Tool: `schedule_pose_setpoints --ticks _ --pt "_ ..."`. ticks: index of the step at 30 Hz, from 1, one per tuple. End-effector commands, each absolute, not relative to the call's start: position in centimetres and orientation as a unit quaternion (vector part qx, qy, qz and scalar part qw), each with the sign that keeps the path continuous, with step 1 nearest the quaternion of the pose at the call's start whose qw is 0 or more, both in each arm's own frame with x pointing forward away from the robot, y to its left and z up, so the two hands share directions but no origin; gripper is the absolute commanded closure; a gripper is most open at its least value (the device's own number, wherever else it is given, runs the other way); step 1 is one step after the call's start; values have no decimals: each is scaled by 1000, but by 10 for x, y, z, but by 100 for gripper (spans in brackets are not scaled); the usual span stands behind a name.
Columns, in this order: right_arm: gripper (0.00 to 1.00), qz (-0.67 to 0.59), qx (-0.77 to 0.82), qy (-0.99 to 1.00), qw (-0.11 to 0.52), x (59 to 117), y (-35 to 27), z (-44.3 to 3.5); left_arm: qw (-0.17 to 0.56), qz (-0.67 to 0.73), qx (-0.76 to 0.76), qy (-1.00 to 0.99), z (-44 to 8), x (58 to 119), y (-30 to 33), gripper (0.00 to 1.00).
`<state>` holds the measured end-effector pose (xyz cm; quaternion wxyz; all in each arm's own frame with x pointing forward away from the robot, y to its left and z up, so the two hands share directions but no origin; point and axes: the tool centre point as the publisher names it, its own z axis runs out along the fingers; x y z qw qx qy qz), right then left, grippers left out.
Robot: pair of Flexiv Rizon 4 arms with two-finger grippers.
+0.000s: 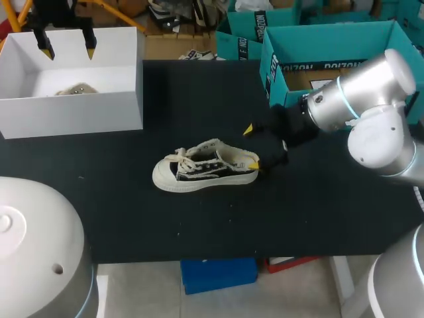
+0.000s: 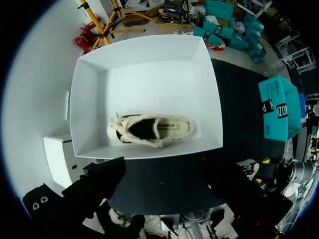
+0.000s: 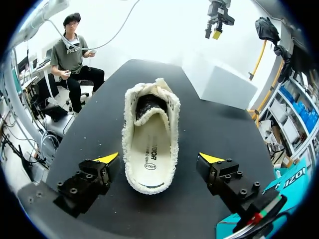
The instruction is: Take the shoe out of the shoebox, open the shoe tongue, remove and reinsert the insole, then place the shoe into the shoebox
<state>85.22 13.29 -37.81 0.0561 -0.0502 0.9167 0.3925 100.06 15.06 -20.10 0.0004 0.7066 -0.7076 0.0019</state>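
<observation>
- Nearest us, the left arm [image 1: 33, 245] shows its pale rounded housing at the table's near left edge.
- We log a black table [image 1: 218, 218] under everything else.
- Our right arm [image 1: 371, 99], with silver joints, comes in from the right and extends toward the table's middle.
- The white shoebox [image 1: 73, 112] sits open at the table's far left.
- The shoe [image 1: 205, 165], cream with black sides, stands on its sole near the middle of the table. It is outside the shoebox, toe to the left and heel toward the right arm.
- A second shoe [image 2: 149, 130] lies inside the shoebox, beside one long wall.
- The right gripper [image 3: 159, 159] sits at the shoe's heel with fingers spread wide, one on each side. We see a gap on both sides.
- The left gripper [image 1: 67, 48] hangs above the shoebox, fingers apart, holding nothing.
- The insole [image 3: 149, 149] lies flat inside the shoe.
</observation>
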Motion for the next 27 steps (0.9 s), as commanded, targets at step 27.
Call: schedule_pose_setpoints --ticks 27 --pt "0 491 -38 870 17 845 156 -427 1 1 707 -707 -201 1000 150 0"
